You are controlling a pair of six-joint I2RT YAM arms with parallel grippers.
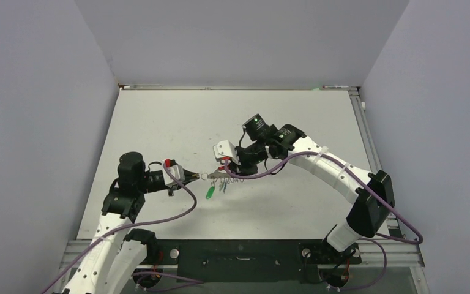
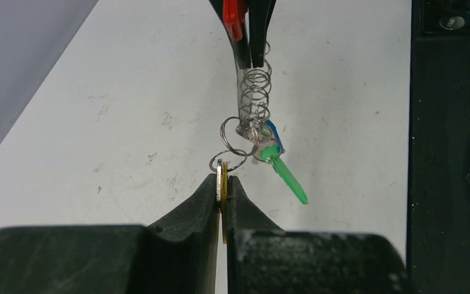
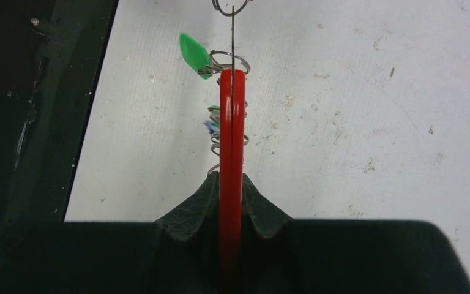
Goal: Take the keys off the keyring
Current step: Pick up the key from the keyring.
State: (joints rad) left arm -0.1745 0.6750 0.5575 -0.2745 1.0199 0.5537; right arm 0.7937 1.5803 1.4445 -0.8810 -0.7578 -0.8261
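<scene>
My left gripper [image 2: 222, 179] is shut on a silver key with a yellow tag [image 2: 223, 184], which hangs on a small wire ring [image 2: 229, 158]. That ring joins the keyring's silver coil loop [image 2: 256, 92]. A green-tagged key [image 2: 287, 177] and a blue-tagged key [image 2: 273, 131] dangle from it. My right gripper [image 3: 232, 177] is shut on the keyring's red handle [image 3: 232, 122]. The coil [image 3: 229, 64] and the green tag [image 3: 193, 52] lie beyond it. In the top view the left gripper [image 1: 197, 176] and right gripper [image 1: 227, 170] hold the bunch [image 1: 214, 177] taut above the table, with the green key [image 1: 210, 192] hanging down.
The white table [image 1: 159, 122] has grey walls on three sides. A black metal rail [image 1: 238, 254] runs along the near edge between the arm bases. Purple cables loop beside both arms.
</scene>
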